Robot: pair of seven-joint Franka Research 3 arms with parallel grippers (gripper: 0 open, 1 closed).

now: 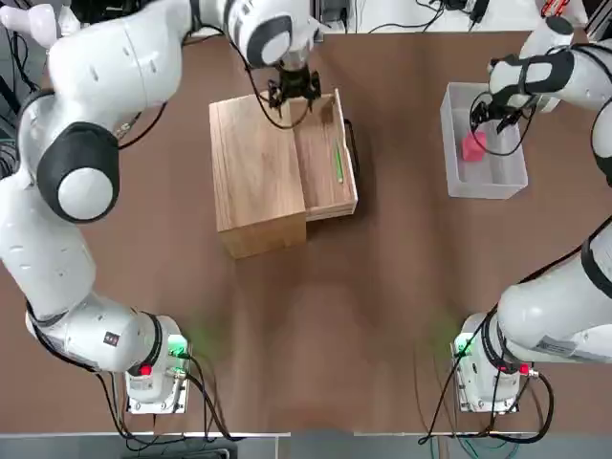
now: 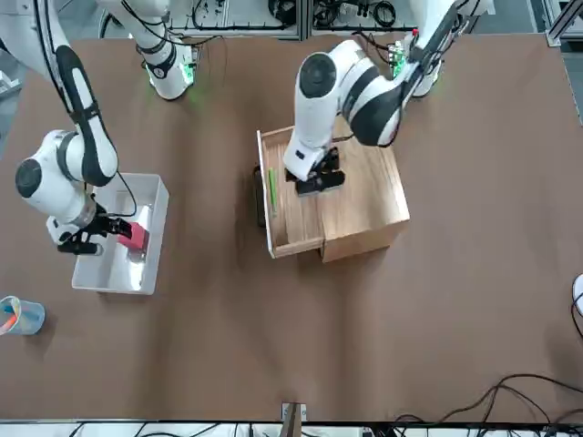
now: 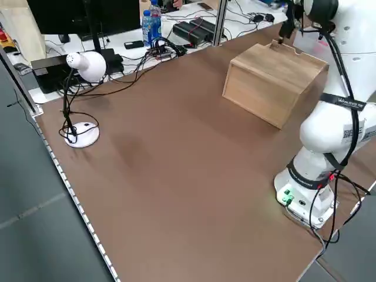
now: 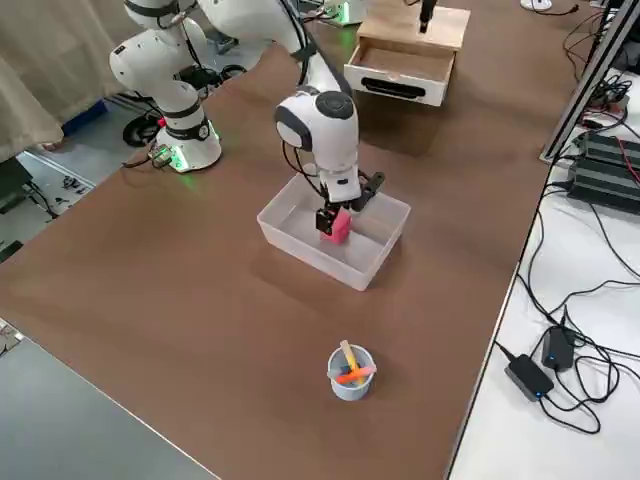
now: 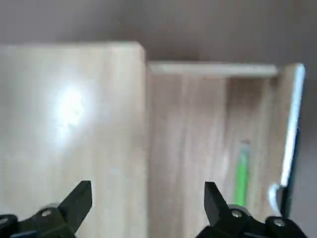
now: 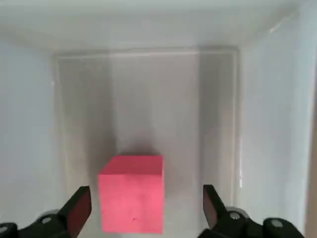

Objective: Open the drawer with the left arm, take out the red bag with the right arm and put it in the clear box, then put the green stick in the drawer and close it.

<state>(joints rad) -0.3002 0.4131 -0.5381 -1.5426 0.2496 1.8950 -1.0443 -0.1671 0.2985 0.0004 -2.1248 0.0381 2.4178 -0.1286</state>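
Observation:
The light-wood cabinet (image 1: pixel 256 177) stands mid-table with its drawer (image 1: pixel 320 186) pulled out toward the robot's right. The green stick (image 1: pixel 338 161) lies inside the drawer, near its black handle (image 1: pixel 353 153). My left gripper (image 1: pixel 293 91) hovers open over the far end of the cabinet and drawer. In the left wrist view the fingers (image 5: pixel 79 198) are spread with nothing between them, and the green stick (image 5: pixel 241 173) lies below. The red bag (image 1: pixel 473 146) rests in the clear box (image 1: pixel 497 180). Just above the red bag (image 6: pixel 132 192), my right gripper (image 1: pixel 490 113) is open and apart from it.
A small blue cup (image 2: pixel 18 316) with pens stands at the table's far right corner. A white desk lamp (image 3: pixel 82 64) sits at the far left edge. Cables and gear lie beyond the table's edges. Both arm bases (image 1: pixel 153 368) sit at the near edge.

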